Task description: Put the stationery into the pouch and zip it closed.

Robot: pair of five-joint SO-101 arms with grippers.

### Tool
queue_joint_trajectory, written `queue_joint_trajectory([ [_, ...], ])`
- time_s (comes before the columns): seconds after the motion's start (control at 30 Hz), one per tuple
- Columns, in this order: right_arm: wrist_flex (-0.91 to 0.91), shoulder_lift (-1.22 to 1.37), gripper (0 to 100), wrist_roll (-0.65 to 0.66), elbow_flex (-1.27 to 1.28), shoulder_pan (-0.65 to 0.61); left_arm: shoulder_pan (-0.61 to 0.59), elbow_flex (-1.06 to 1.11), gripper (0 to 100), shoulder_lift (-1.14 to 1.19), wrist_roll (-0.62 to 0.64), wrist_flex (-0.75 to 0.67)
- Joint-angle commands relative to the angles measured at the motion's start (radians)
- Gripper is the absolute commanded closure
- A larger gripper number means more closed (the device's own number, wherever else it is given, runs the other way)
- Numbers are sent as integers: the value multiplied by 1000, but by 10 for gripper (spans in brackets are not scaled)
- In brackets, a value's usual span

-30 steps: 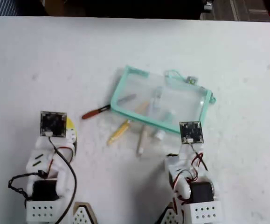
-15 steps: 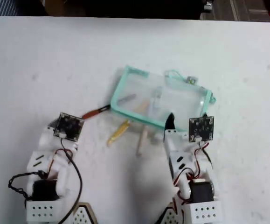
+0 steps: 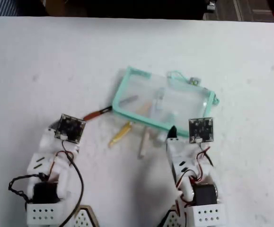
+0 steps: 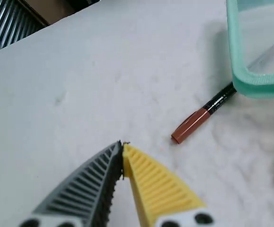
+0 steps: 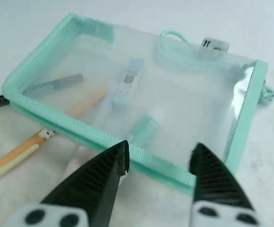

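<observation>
The clear pouch (image 3: 164, 100) with mint-green trim lies flat mid-table, and several small items show through it, among them a grey pen (image 5: 52, 83) and a pale blue tube (image 5: 127, 85). Just off the pouch's left corner lies a brown-capped black pen (image 3: 97, 114), which also appears in the left wrist view (image 4: 197, 122). In front of the pouch's near edge lie an orange pen (image 3: 120, 134) and a pale pen (image 3: 144, 142). My left gripper (image 4: 122, 144) is shut on nothing, a short way from the brown cap. My right gripper (image 5: 161, 156) is open, hovering over the pouch's near edge (image 5: 146, 154).
The white table (image 3: 42, 61) has free room on all sides of the pouch. A green cord with a small tag (image 3: 192, 81) trails from the pouch's far side. The table's far edge meets a dark background.
My left arm swung right toward the brown-capped pen. My right arm reached forward to the pouch's near edge, then drew back a little.
</observation>
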Motion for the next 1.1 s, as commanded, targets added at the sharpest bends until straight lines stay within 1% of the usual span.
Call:
queue_joint_trajectory([
  [0.0,-133,-10,982,12,9,116,12,-3,976,-10,-8,6],
  [0.1,-188,-10,923,6,9,228,38,-3,976,-8,-8,6],
  [0.17,-188,-10,900,6,9,262,42,-3,976,-8,-8,6],
  [0.43,-183,-4,896,12,9,271,47,-3,976,-7,-9,21],
  [0.53,-143,-10,894,14,9,269,47,-3,976,-7,-9,21],
  [0.63,-142,-10,893,17,9,272,48,-3,976,-7,-9,21],
  [0.7,-145,-10,893,84,9,294,53,-3,976,-7,-9,21],
  [0.77,-214,-10,897,157,8,348,73,-3,976,-7,-11,21],
  [0.87,-314,-8,897,153,6,407,108,-3,976,-7,-15,44],
  [0.93,-318,-2,898,170,8,374,130,-3,976,-7,-15,51],
  [1.0,-300,-1,898,252,8,297,136,-3,976,-7,-15,51],
  [1.07,-259,-1,898,333,-12,251,136,-3,976,-7,-15,51],
])
